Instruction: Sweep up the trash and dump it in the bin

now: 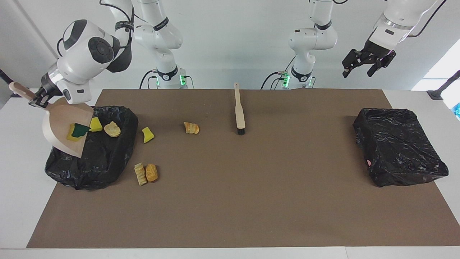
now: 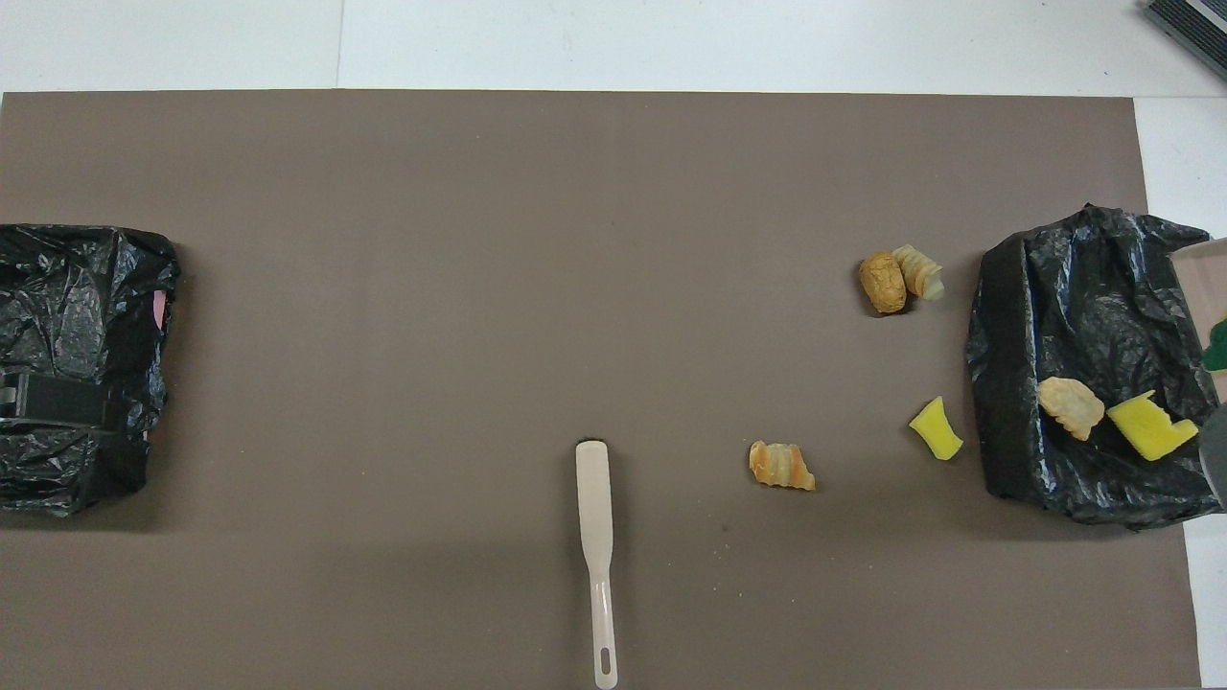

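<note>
1. The trash is split. A yellow sponge chunk (image 1: pixel 95 124) and a bread piece (image 1: pixel 112 129) lie in the black-lined bin (image 1: pixel 104 158) at the right arm's end of the counter, and a green-sided sponge chunk (image 1: pixel 77 131) sits in the tilted dustpan (image 1: pixel 66 126) above that bin.
2. Four pieces lie on the mat just beside the bin: a yellow sponge wedge (image 1: pixel 147 135), a croissant piece (image 1: pixel 191 127) farther along toward the brush, and a pair of bread pieces (image 1: pixel 146 173) touching each other, farther from the robots than the wedge.
3. The right gripper (image 1: pixel 36 99) has its jaws clamped on the dustpan's handle and tips the pan mouth-down over the bin, evidently so its load slides in.
4. The brush (image 1: pixel 239 114) lies flat near mid-counter, well apart from the bin, held by nothing.
5. The left gripper (image 1: pixel 363 70) waits high over the other end, jaws spread and empty, over a second black-bagged bin (image 1: pixel 399 147).
6. A brown mat (image 1: pixel 251 208) covers the white counter (image 1: pixel 21 201); the wall is plain white.
</note>
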`<action>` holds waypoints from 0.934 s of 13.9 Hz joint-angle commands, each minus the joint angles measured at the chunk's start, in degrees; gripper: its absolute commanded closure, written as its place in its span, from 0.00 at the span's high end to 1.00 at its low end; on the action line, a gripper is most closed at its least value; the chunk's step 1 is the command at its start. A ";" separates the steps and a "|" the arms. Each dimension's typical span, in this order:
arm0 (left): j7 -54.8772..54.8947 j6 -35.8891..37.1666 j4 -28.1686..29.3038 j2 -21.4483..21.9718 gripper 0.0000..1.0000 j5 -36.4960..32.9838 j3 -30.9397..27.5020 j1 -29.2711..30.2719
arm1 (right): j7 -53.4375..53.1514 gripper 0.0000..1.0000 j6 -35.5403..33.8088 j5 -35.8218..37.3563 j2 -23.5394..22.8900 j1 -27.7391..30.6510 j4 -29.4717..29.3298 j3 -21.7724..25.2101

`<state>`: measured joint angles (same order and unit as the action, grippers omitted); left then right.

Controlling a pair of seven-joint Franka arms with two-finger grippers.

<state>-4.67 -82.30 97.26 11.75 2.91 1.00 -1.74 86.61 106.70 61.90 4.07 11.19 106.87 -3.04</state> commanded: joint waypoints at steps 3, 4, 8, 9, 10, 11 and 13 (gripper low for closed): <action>0.28 0.38 -0.84 -0.41 1.00 -0.80 0.23 0.51 | -7.25 0.00 0.80 3.30 1.03 -0.99 6.33 -0.39; 0.28 0.38 -0.84 -0.41 1.00 -0.80 0.23 0.51 | -6.73 0.00 0.45 5.32 1.90 -1.26 5.98 -0.57; 0.28 0.38 -0.84 -0.41 1.00 -0.80 0.23 0.51 | -2.50 0.00 0.71 11.84 4.63 -1.87 5.80 -0.74; 0.28 0.38 -0.84 -0.41 1.00 -0.80 0.23 0.51 | -2.50 0.00 0.97 10.97 4.63 -1.87 5.98 -0.74; 0.28 0.38 -0.84 -0.41 1.00 -0.80 0.23 0.51 | -2.59 0.00 1.14 9.75 4.72 -1.70 6.41 -0.66; 0.28 0.38 -0.84 -0.41 1.00 -0.80 0.23 0.51 | -2.50 0.00 1.23 6.34 4.72 -1.70 6.50 -0.57; 0.28 0.38 -0.84 -0.41 1.00 -0.80 0.23 0.51 | -2.24 0.00 1.06 1.06 4.28 -1.09 6.24 -0.57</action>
<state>-4.67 -82.30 97.26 11.75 2.91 0.99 -1.74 83.14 106.99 66.74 7.88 9.38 112.52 -3.67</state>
